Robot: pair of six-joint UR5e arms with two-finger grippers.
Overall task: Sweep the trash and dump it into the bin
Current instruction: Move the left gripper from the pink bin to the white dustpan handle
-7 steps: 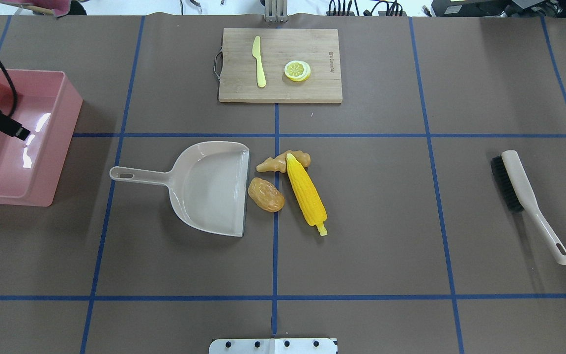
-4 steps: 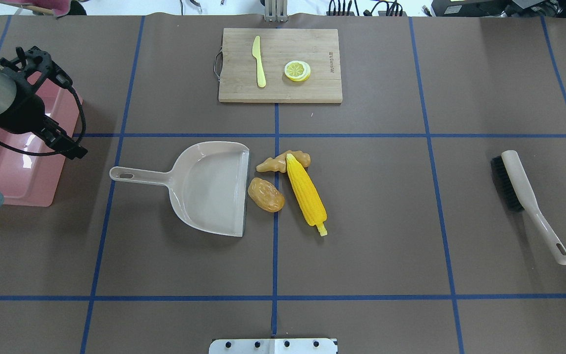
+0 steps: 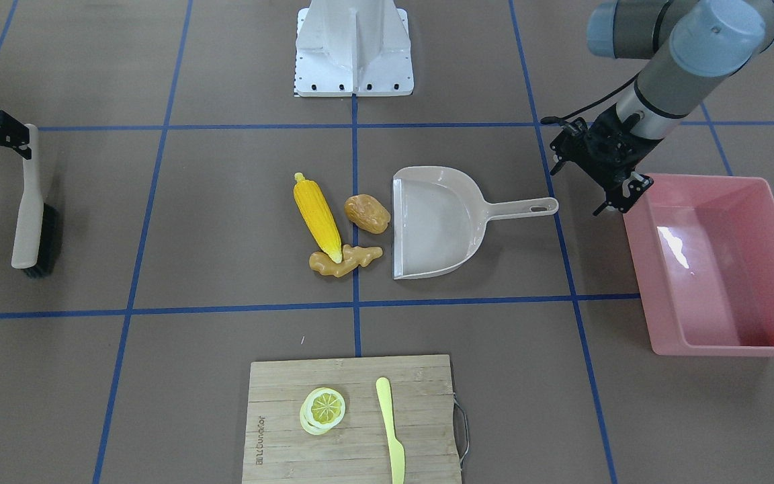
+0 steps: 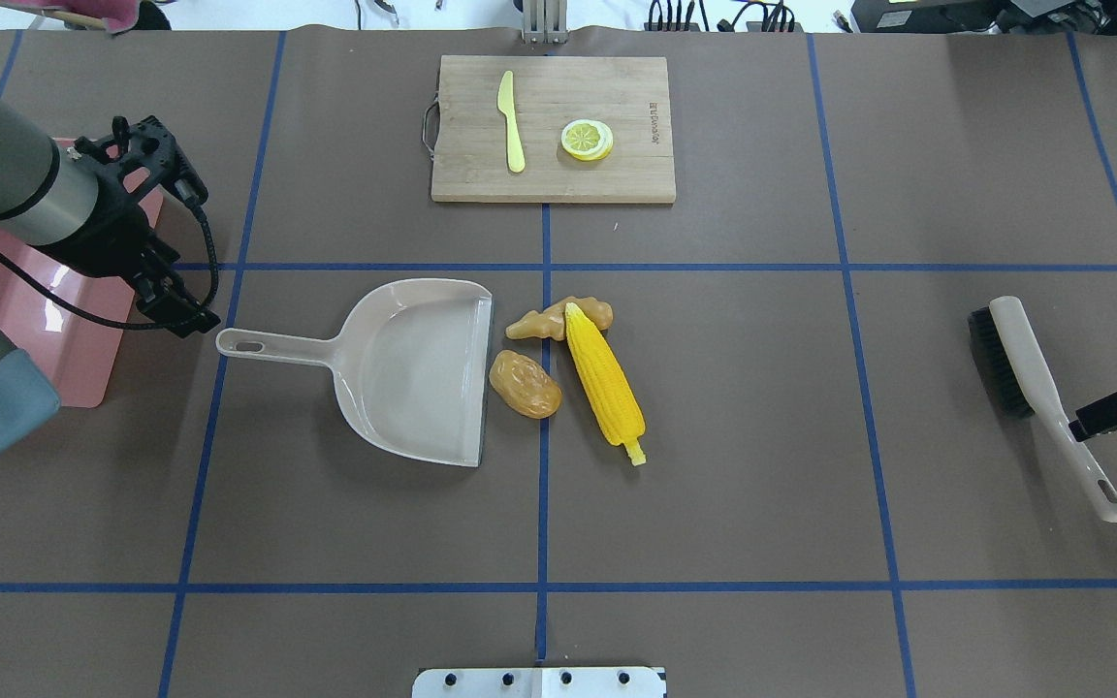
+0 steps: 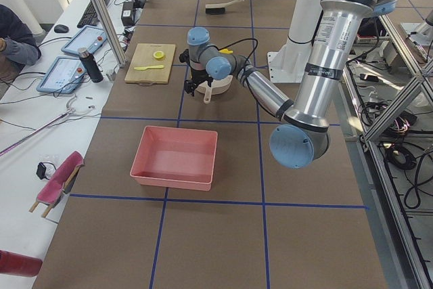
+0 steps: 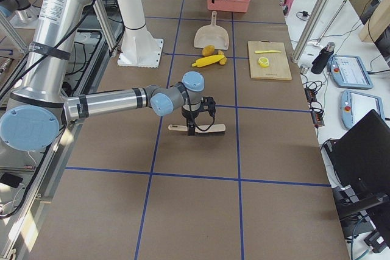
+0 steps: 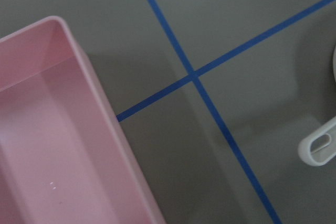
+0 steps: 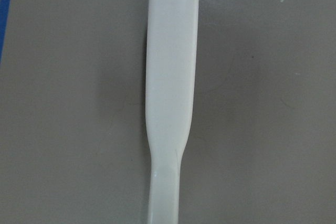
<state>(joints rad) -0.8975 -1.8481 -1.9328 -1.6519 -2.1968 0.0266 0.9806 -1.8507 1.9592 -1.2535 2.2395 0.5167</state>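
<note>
The trash lies at the table's middle: a yellow corn cob [image 4: 604,383], a brown potato chunk [image 4: 525,384] and a tan ginger root [image 4: 544,320], all just off the open edge of the beige dustpan [image 4: 413,368]. The pink bin [image 3: 656,282] stands at the robot's left, empty. My left gripper [image 4: 163,228] hovers between the bin and the dustpan's handle end [image 7: 319,148]; it looks open and empty. My right gripper [image 4: 1116,412] looks open over the handle [image 8: 170,77] of the brush [image 4: 1034,368].
A wooden cutting board [image 4: 554,184] at the far middle holds a lemon slice [image 4: 587,139] and a pale yellow knife [image 4: 512,121]. The robot's base plate [image 3: 353,47] sits at the near middle edge.
My left arm has swung in from the left edge, across the bin, toward the dustpan's handle. My right gripper has come in from the right edge to the brush handle. Trash and dustpan have not moved.
</note>
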